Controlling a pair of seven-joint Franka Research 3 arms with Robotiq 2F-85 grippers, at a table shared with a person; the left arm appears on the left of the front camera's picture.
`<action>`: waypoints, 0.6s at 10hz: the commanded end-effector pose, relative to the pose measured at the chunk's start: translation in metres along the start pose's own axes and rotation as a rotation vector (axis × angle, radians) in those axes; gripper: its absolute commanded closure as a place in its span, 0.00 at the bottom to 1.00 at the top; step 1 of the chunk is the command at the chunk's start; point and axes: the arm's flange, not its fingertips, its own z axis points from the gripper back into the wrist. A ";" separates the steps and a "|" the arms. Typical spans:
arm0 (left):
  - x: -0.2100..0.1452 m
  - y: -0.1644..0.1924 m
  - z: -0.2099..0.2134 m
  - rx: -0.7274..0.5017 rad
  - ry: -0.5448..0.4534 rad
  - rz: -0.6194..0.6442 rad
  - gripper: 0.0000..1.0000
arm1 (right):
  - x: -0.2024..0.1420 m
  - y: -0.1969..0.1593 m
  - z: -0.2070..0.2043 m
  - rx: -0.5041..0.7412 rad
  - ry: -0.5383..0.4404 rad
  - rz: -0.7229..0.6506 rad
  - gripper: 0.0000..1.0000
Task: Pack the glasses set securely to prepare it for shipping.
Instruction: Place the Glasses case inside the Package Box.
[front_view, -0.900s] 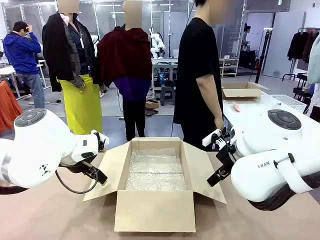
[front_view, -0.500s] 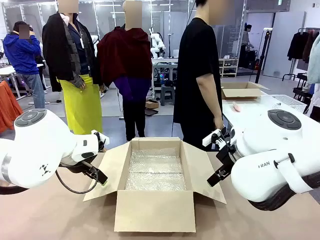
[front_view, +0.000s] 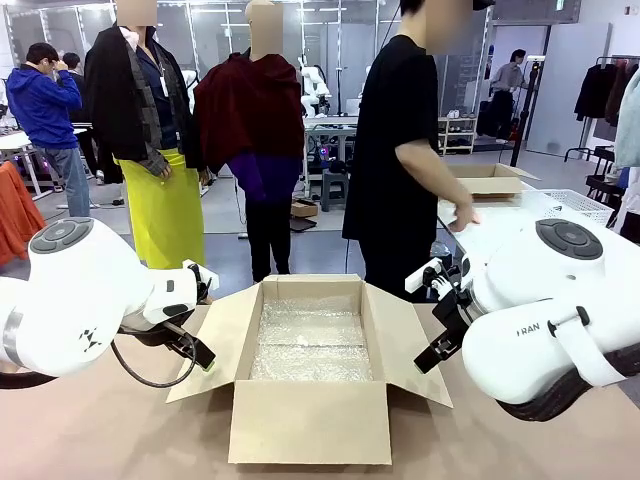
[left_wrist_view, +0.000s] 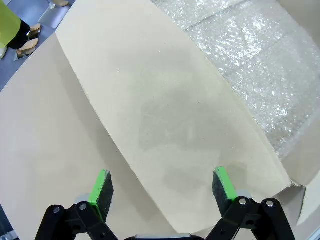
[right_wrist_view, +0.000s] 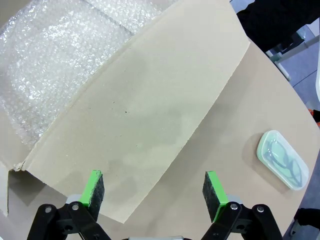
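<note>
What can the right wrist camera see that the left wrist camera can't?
The right wrist camera sees the open right gripper and a mint-green glasses case lying on the table beside the cardboard box. The left wrist camera sees the open left gripper above the box's other flap. Both see a spread flap and bubble wrap inside the box.

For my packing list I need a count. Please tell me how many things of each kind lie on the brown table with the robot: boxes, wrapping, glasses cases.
cardboard box: 1
bubble-wrap lining inside the box: 1
mint-green glasses case: 1
Total: 3
</note>
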 end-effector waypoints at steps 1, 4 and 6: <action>0.000 0.001 0.000 0.000 0.000 0.002 0.00 | 0.000 0.001 0.000 0.001 0.000 -0.001 0.00; 0.004 0.015 0.041 -0.055 0.010 -0.035 0.00 | 0.002 -0.028 0.031 -0.003 0.048 0.140 0.00; -0.005 0.030 0.097 -0.241 0.054 -0.104 0.00 | 0.009 -0.075 0.062 0.076 0.165 0.408 0.00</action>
